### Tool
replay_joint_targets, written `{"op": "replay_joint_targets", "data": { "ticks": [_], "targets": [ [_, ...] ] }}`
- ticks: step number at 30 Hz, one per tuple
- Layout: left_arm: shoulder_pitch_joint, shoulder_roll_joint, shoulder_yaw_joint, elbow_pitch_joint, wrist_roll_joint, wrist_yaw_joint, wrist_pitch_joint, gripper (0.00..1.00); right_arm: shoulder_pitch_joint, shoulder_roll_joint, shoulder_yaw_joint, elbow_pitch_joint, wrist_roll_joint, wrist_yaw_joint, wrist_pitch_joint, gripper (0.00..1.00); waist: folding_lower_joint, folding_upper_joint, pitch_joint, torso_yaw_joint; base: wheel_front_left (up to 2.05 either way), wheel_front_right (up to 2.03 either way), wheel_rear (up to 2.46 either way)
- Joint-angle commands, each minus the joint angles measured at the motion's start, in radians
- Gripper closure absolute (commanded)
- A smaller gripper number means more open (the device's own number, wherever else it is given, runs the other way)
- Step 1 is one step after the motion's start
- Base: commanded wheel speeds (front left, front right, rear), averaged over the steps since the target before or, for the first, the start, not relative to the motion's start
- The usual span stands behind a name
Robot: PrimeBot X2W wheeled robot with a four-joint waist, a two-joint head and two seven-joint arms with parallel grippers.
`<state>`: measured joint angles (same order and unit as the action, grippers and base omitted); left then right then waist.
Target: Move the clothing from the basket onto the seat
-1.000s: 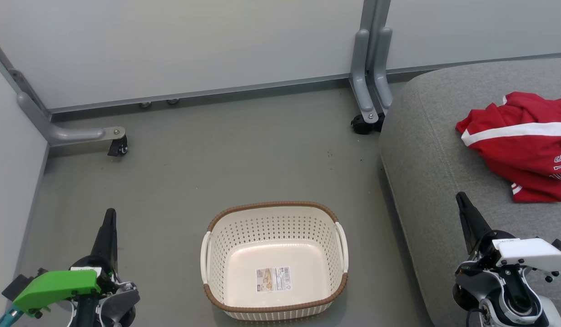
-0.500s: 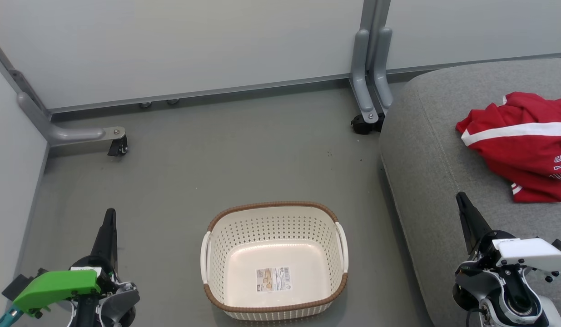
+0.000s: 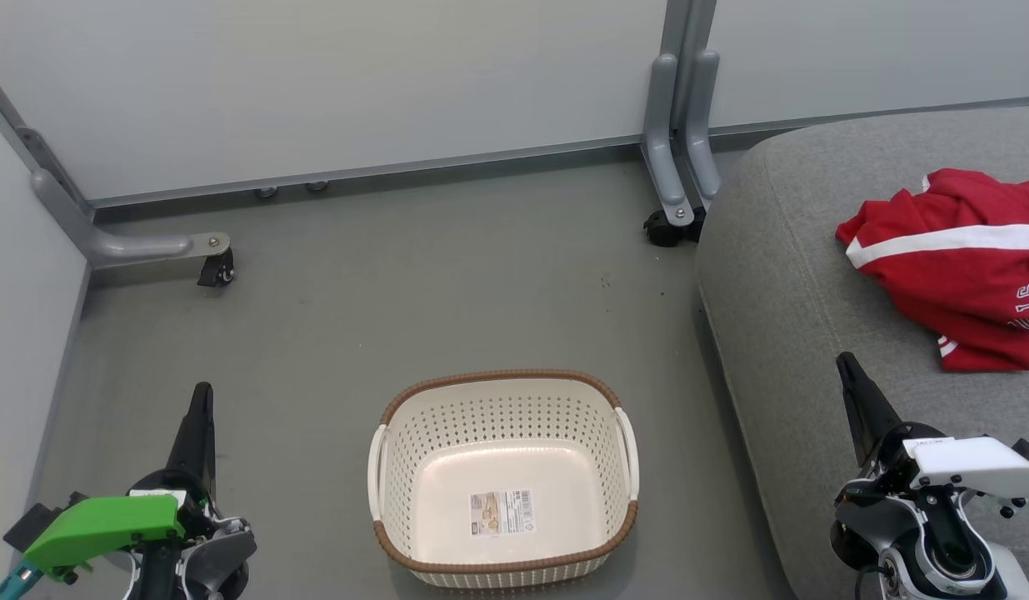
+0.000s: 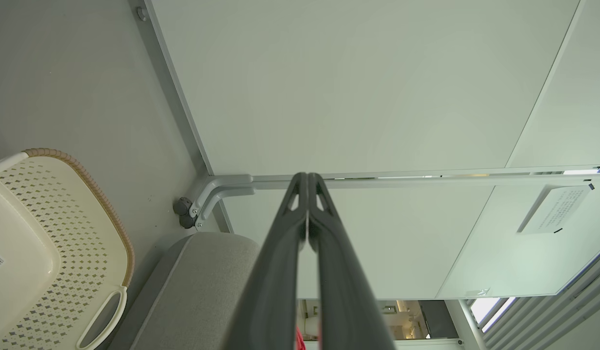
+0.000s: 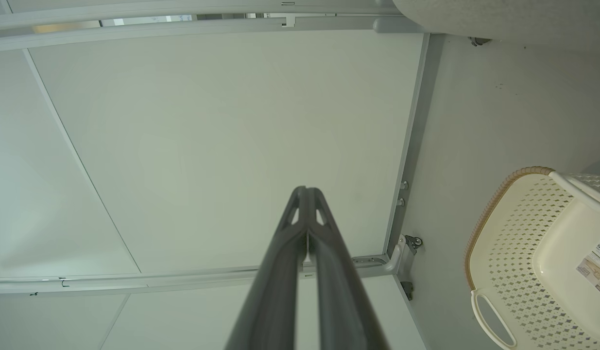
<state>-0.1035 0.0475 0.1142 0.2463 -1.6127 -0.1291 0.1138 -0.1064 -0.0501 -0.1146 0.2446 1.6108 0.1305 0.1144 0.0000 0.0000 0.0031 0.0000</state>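
The red clothing with white stripe and lettering lies bunched on the grey seat at the right. On the floor in the middle stands the cream basket with its brown rim, holding only its label sticker; it also edges into the wrist views. My left gripper is at the lower left, shut and holding nothing. My right gripper is over the seat's front edge, shut and holding nothing. A sliver of red shows low between the left fingers in the left wrist view.
Pale partition panels close off the back and left. Their grey feet with casters stand on the floor at the left and beside the seat's corner. Grey floor spreads between basket and panels.
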Motion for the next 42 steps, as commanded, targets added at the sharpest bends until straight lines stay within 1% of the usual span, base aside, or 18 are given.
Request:
{"op": "replay_joint_targets", "data": {
  "ticks": [1, 42],
  "targets": [
    [-0.012, 0.005, 0.002, -0.002, -0.001, -0.005, 0.003, 1.00, -0.006, 0.000, -0.002, 0.002, 0.003, 0.000, 0.003, 1.00, 0.0000, 0.0000, 0.000, 0.000, 0.00, 0.00, 0.00],
    [-0.012, 0.005, 0.002, -0.002, -0.001, -0.005, 0.003, 1.00, -0.006, 0.000, -0.002, 0.002, 0.003, 0.000, 0.004, 1.00, 0.0000, 0.0000, 0.000, 0.000, 0.00, 0.00, 0.00]
  ]
}}
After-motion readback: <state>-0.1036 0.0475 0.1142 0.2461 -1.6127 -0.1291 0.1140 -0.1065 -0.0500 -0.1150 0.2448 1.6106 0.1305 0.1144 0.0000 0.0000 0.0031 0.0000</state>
